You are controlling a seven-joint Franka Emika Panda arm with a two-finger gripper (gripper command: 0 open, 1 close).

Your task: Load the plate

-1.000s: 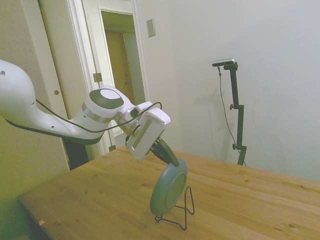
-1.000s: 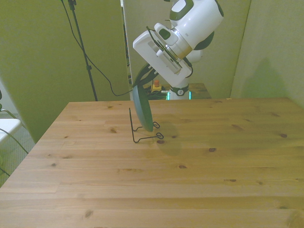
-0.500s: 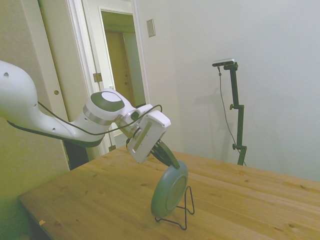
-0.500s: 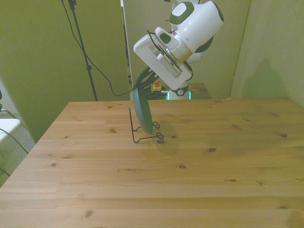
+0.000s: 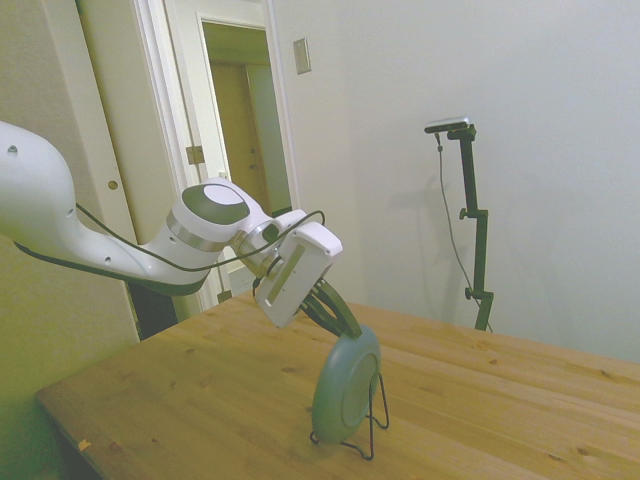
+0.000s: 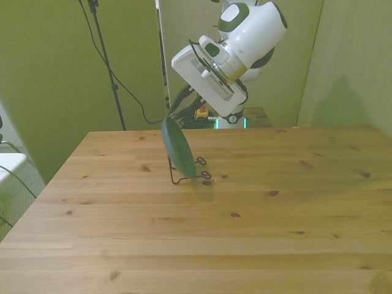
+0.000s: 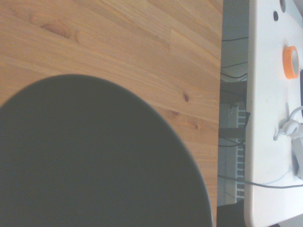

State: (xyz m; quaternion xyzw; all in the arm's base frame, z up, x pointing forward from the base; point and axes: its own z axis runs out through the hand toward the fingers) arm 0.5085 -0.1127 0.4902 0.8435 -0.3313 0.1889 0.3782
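We see the plate [image 5: 345, 385] on edge in the wire stand [image 5: 372, 425] on the table [image 5: 200, 400], gripper [image 5: 345, 322] just above its rim.

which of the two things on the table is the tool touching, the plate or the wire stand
The teal plate: the tool meets its top rim, while the black wire stand only props the plate from below, clear of the tool.

You are looking at a wooden desk [image 5: 200, 400] of pale knotty planks. One thing stands directly on it: a thin black wire stand [image 5: 372, 425], near the middle towards the front view's left, its looped feet flat on the wood.
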